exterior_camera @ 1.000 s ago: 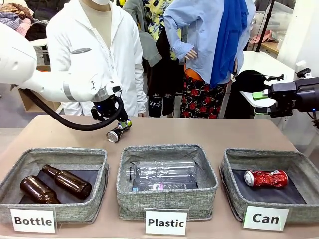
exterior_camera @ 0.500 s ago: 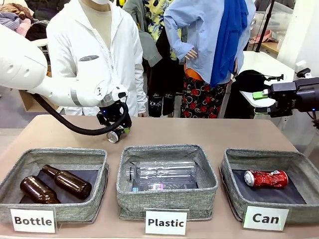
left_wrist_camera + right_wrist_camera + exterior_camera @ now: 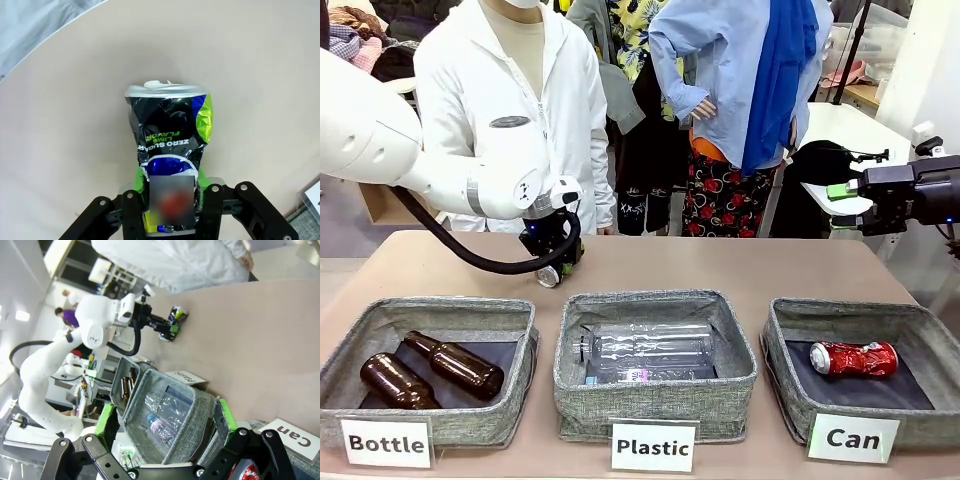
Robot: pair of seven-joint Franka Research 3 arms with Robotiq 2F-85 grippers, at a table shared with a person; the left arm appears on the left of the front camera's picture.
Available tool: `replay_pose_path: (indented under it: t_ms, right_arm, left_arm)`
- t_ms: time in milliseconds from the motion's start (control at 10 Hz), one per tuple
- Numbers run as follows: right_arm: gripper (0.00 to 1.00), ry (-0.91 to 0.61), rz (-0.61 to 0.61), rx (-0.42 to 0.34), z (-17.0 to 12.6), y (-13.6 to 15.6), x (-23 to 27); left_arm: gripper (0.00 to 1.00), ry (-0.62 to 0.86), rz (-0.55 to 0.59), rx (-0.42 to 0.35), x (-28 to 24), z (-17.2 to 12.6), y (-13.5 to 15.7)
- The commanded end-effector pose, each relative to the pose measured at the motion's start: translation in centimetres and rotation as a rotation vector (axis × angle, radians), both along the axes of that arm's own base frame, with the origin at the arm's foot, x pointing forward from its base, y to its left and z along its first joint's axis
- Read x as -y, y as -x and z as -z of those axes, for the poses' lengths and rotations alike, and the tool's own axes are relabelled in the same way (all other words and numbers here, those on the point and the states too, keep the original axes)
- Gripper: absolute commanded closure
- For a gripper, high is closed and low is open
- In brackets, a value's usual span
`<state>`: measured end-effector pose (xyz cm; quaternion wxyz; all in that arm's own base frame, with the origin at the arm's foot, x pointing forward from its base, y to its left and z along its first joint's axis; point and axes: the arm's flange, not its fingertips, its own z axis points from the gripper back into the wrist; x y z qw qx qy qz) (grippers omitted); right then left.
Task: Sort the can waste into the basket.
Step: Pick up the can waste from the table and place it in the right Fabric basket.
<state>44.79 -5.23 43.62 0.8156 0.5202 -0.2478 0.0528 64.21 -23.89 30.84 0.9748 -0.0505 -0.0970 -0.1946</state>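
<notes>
Two cans matter here, and I have one of them: my left gripper [image 3: 170, 200] has its green pads pressed against the sides of the crushed black can [image 3: 169, 150], low on the table [image 3: 740, 265] at the far side, in front of the person in the white coat [image 3: 510, 110]. Through the left wrist camera, the can's lower part is blurred over and cut off by the picture's edge, so I can read only "ZERO SUGAR LIME FLAVOR" upside down and see its silver rim pointing away from the fingers. From the front, the gripper [image 3: 555, 262] and its cable hide most of the can [image 3: 549, 274].

My right gripper [image 3: 845, 205] hangs spread wide and empty, well off to the right of the held can. Below and before it sits the "Can" basket [image 3: 790, 390] with the crushed red can [image 3: 854, 358] inside. Its wrist camera catches only a red sliver of that can [image 3: 248, 471] at the bottom edge, behind the right-hand finger's linkage.
</notes>
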Motion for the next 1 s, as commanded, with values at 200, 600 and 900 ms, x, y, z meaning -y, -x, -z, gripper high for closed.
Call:
replay_pose_path:
  t_ms: [200, 600, 900]
  right_arm:
    - [0.0, 0.008, 0.0, 0.016, -0.1, 0.0, 0.1]
    - [0.0, 0.008, 0.0, 0.016, -0.1, 0.0, 0.1]
    - [0.0, 0.008, 0.0, 0.016, -0.1, 0.0, 0.1]
  left_arm:
    - [1.0, -0.045, -0.052, 0.059, -1.2, -5.7, 3.8]
    - [1.0, -0.002, 0.388, 0.057, -4.1, -15.8, 18.4]
    - [1.0, 0.04, 0.754, 0.109, -7.1, -16.4, 26.6]
